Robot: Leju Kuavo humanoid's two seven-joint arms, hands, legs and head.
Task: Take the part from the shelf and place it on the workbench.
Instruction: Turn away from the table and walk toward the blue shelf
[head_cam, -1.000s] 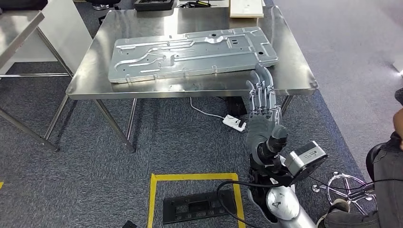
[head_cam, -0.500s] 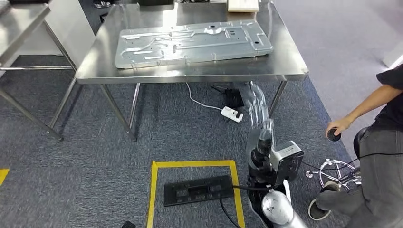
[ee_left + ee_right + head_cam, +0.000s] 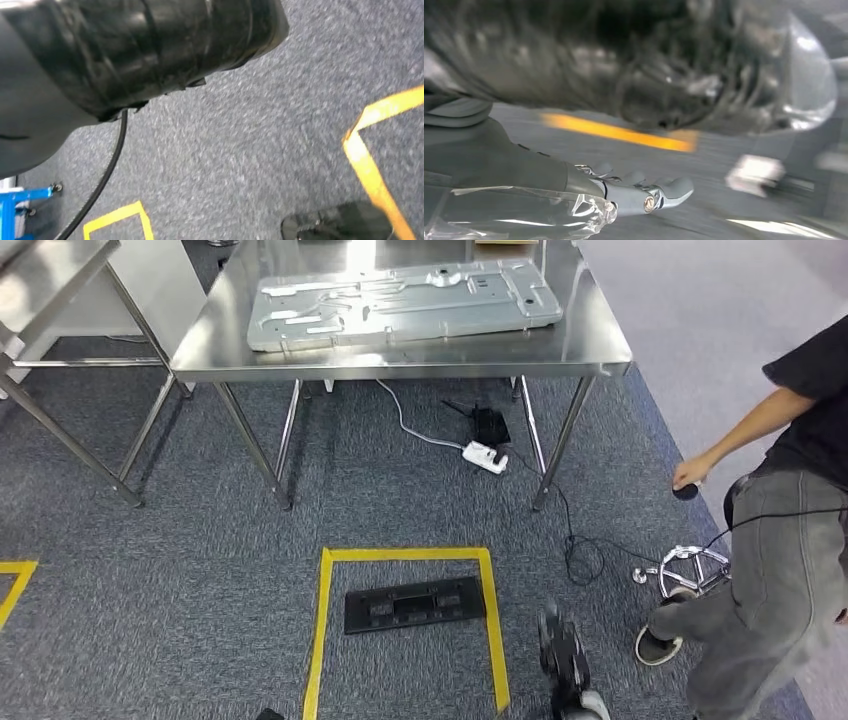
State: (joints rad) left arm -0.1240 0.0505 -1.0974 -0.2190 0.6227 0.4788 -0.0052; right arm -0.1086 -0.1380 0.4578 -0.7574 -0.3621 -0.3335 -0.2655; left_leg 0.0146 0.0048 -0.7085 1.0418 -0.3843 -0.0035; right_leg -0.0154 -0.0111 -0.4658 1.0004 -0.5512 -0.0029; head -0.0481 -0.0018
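From the head camera, I see the part [image 3: 404, 302], a long stamped metal panel, lying flat on the steel counter [image 3: 590, 345] at the far side of the scene, no hand touching it; by my reading the placing is done and nothing of the task is left except to keep both arms low and away from the counter. Near the bottom edge a dark piece of my right arm hangs down over the carpet, too little of it for me to judge anything. On the floor between me and the counter sits a yellow tape square [image 3: 405, 625] around a black floor plate [image 3: 414, 603], and under the counter a white power strip [image 3: 485, 456] with its cable trailing across the carpet; a second steel table [image 3: 60, 285] stands to the left. A person [image 3: 775, 540] sits close on the right beside a chrome chair base [image 3: 688, 565], and I judge that the one thing to watch if the robot steps or swings an arm. Over on the left wrist camera I see carpet, a black cable [image 3: 102, 185] and a strip of yellow tape, but not the left hand itself. On the right wrist camera, heavily blurred, the right hand [image 3: 624, 192] reaches over the carpet with its fingers [image 3: 676, 187] stretched out and apart, holding nothing.
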